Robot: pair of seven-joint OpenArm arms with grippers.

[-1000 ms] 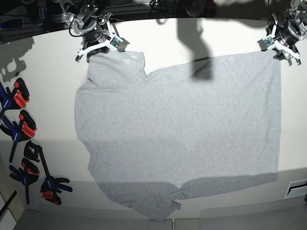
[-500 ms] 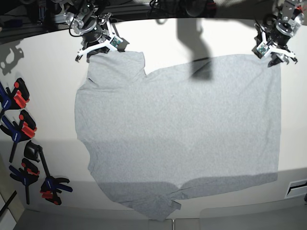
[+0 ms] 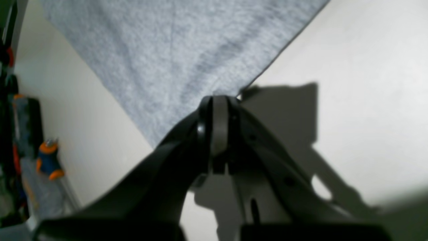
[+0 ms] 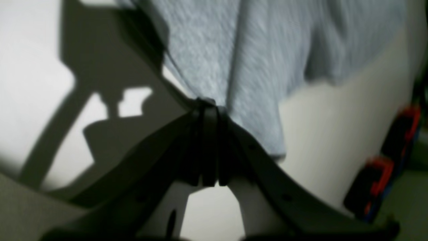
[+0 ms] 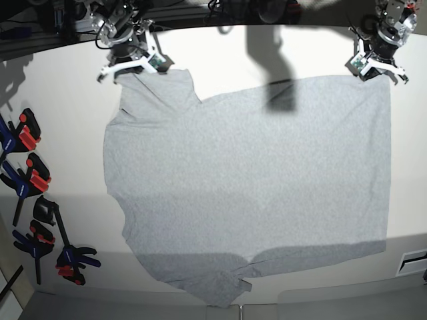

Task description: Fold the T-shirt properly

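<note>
Shirt is spread flat on the white counter, plain side up. Left hand is pinched fully closed on the far right corner of the shirt, fabric right at the tips. Right hand is also clamped tight on the far left corner. Some clamps sit along the counter's left edge.
</note>
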